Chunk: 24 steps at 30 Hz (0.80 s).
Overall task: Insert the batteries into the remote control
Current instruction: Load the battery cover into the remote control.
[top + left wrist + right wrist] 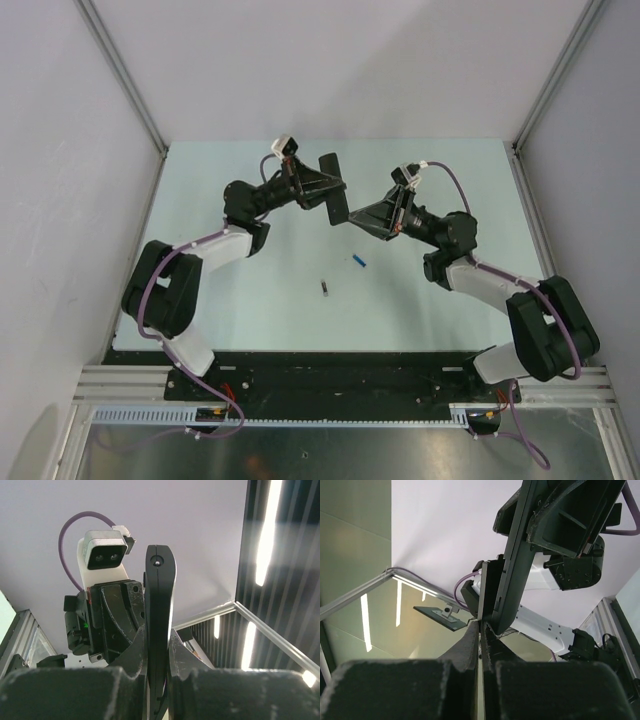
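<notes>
The remote control is a slim black bar held above the table, with my left gripper shut across its middle. In the left wrist view the remote control stands edge-on, squeezed between the fingers of the left gripper. My right gripper is shut, its tips against the remote's lower end. In the right wrist view the right gripper meets the edge of a thin dark panel lying along the remote control. Two batteries lie on the table: a blue one and a dark one.
Pale walls and aluminium posts enclose the pale green table on three sides. A black base rail runs along the near edge. The right arm's wrist camera sits close behind the remote in the left wrist view.
</notes>
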Available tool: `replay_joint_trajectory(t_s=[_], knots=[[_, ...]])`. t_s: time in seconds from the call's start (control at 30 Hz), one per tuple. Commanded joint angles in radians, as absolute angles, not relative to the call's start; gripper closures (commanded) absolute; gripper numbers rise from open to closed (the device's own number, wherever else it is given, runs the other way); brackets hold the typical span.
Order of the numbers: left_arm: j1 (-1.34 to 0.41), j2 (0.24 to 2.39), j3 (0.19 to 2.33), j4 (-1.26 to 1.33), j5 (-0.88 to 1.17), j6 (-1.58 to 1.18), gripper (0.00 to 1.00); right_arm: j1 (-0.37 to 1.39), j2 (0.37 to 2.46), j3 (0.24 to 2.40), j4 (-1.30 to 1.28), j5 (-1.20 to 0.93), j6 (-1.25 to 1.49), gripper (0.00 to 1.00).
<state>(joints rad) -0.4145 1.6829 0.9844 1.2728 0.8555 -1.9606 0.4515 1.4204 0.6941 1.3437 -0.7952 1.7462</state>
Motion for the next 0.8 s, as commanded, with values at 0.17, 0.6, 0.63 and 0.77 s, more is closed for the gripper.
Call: replay_joint_trajectory(t_s=[0.17,0.6,0.63,0.77], knots=[[-0.388,1.670,0.945,1.631,0.838,-1.985,1.00,0.405,1.471,0.677,1.597,-0.802,1.766,0.95],[-0.370,1.700,0.939,1.612,0.867,-1.954,1.00,0.385,1.526,0.676,1.597,-0.839,1.773,0.83],[-0.367,1.701,0.937,1.611,0.867,-1.953,1.00,0.382,1.529,0.676,1.595,-0.842,1.772,0.82],[-0.368,1.707,0.934,1.608,0.874,-1.942,1.00,0.379,1.545,0.676,1.597,-0.853,1.770,0.77]])
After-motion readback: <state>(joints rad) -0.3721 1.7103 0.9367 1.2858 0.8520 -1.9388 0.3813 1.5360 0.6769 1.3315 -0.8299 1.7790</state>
